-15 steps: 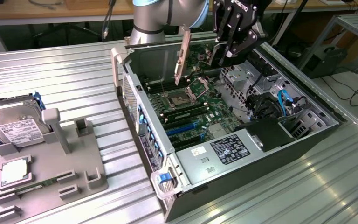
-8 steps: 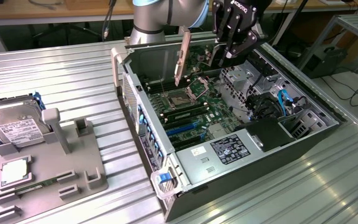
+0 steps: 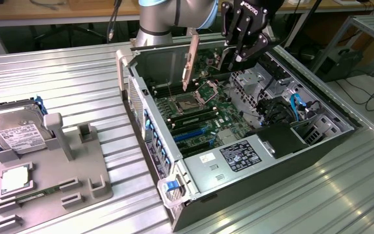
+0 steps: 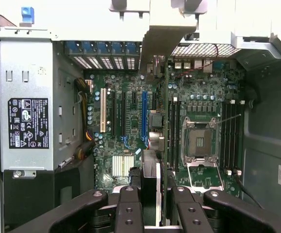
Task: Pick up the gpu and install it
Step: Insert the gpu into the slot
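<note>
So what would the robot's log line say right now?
hand: shut on gpu | gpu: held upright over motherboard in open computer case | not in a slot

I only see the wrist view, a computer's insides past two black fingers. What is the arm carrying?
Observer: From outside, the gripper holds the gpu upright over the open computer case.
Visitor: Is it plugged in yet?
Observer: It appears not; the gpu hangs above the motherboard.
Visitor: Anything else around?
Observer: A grey parts tray sits at the exterior view's left of the case, holding a hard drive.
</note>
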You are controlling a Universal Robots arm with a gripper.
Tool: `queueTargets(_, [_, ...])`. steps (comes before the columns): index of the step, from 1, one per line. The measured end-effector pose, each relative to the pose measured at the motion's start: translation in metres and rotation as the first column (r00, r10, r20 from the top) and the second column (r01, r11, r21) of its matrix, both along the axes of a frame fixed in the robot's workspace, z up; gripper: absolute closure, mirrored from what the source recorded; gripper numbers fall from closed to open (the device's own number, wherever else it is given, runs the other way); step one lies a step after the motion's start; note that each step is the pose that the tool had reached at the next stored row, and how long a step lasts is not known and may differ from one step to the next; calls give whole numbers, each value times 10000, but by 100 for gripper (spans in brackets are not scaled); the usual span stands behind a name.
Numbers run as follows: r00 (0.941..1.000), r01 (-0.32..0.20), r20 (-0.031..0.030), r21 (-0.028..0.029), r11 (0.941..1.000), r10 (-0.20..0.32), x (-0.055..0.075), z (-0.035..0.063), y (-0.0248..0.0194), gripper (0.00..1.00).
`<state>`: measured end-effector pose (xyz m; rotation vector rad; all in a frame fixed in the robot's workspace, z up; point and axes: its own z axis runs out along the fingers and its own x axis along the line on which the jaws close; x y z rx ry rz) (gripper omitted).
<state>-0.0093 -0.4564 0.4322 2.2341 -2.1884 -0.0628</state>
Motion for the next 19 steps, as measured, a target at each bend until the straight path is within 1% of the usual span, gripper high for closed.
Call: queueTargets(19, [10000,-85,4,0,10000,85,0,-36,0,72])
